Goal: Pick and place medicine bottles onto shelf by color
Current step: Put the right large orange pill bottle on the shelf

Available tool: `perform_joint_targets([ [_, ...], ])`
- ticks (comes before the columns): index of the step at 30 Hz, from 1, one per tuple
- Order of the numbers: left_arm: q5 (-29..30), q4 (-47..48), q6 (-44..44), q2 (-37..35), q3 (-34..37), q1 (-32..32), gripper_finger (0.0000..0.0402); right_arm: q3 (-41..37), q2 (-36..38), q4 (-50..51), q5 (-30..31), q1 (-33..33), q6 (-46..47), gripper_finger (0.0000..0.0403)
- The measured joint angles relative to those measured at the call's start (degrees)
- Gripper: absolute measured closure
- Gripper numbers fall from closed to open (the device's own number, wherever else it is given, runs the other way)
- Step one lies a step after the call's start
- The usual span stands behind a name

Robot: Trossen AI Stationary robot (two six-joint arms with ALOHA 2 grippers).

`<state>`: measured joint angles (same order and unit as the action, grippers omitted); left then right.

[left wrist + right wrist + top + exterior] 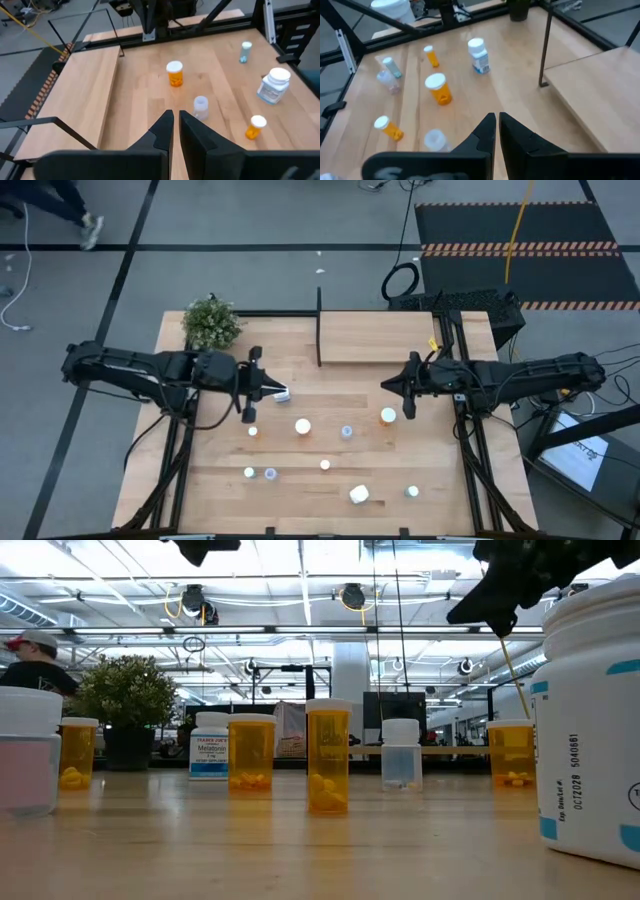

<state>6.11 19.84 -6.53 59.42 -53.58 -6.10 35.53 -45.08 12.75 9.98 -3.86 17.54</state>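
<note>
Both my grippers hang shut and empty above the table. My left gripper (283, 391) (176, 114) is at mid-left, over a white labelled bottle (478, 55). My right gripper (386, 385) (497, 116) is at mid-right, in front of the shelf (385, 338), a light wooden raised board with a black post (319, 325). The medicine bottles stand upright, scattered on the near half of the table. Among them are orange ones (388, 416) (174, 73) (438, 89), small clear or pale-blue ones (347, 432) (201, 107), and a larger white one (359, 495) (274, 85).
A green bushy plant (211, 323) stands at the table's far left corner. Black frame bars (465, 430) run along the table's right and left sides. In the low view a person (35, 660) shows in the room behind the table.
</note>
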Motion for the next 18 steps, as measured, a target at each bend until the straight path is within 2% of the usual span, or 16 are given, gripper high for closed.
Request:
perform_joint_targets([
  [11, 0.0, -0.4, 0.2, 1.4, 0.0, 2.5, 0.0369, 0.0, -0.1, 1.9, -1.1, -6.1, 1.3, 0.0385],
  [18, 0.0, -0.4, 0.2, 1.4, 0.0, 3.0, 0.0369, 1.0, -4.8, 6.7, 0.5, -7.5, 1.3, 0.0345],
])
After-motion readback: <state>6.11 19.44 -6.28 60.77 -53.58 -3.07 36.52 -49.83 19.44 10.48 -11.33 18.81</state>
